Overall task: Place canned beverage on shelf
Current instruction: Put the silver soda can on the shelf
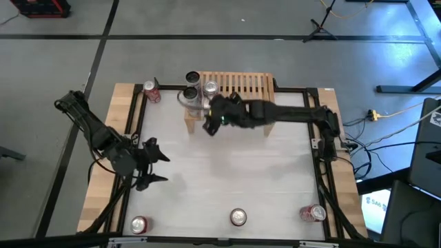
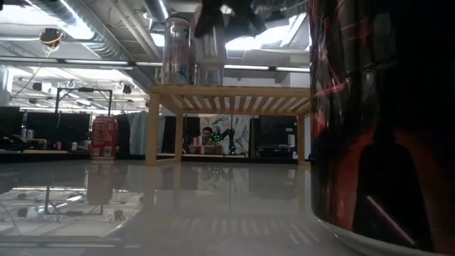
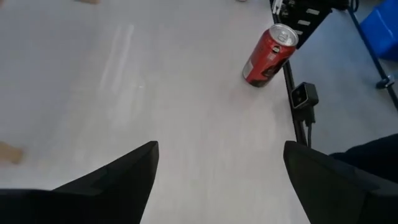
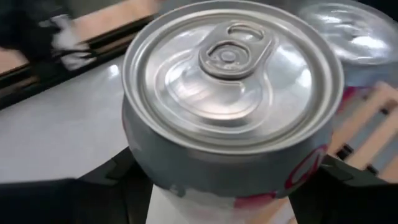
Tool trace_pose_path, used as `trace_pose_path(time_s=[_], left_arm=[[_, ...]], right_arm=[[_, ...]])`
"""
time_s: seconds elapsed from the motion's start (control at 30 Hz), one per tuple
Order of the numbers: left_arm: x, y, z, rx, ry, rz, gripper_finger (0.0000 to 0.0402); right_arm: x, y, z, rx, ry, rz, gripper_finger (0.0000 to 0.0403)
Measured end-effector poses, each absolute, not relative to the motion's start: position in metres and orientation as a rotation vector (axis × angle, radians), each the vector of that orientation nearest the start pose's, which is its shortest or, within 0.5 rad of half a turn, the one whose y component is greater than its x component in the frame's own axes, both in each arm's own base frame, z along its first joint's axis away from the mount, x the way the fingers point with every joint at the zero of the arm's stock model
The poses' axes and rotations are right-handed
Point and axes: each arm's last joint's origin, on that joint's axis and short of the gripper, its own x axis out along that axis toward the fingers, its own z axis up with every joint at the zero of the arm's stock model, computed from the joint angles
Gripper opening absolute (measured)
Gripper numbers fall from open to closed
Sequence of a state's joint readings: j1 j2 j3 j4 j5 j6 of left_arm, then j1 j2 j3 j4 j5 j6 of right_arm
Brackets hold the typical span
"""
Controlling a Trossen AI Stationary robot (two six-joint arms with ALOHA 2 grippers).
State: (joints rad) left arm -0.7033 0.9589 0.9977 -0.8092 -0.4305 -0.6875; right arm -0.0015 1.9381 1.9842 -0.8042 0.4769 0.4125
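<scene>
We see the right gripper (image 1: 205,110) clamped round a smooth silver aluminium can (image 4: 230,106) above the slatted pale-wood shelf (image 1: 244,86); the left gripper (image 1: 153,165) gapes empty.

Table (image 1: 227,179): shelf (image 1: 241,86), scattered cans (image 1: 238,218).

The right gripper (image 1: 209,118) reaches over the shelf (image 1: 238,88) beside silver cans (image 1: 210,88); the left gripper (image 1: 153,164) hangs open.

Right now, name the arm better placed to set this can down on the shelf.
Right. Its claw grips a silver can at the shelf, beside three cans there. The left claw waits open, far off.
</scene>
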Motion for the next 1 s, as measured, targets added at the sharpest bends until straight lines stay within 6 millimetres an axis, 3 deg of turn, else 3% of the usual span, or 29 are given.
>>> trace_pose_path(time_s=[0.17,0.57,1.0], left_arm=[[0.142,-0.104,0.323,-0.219,0.707,-0.024,0.0334],[0.142,-0.104,0.323,-0.214,0.705,-0.015,0.0334],[0.142,-0.104,0.323,-0.218,0.702,-0.016,0.0334]], right_arm=[[0.429,-0.035,0.350,0.257,0.597,-0.646,0.0263],[0.437,-0.038,0.321,0.301,0.554,-0.689,0.0263],[0.439,-0.041,0.318,0.268,0.541,-0.704,0.0272]])
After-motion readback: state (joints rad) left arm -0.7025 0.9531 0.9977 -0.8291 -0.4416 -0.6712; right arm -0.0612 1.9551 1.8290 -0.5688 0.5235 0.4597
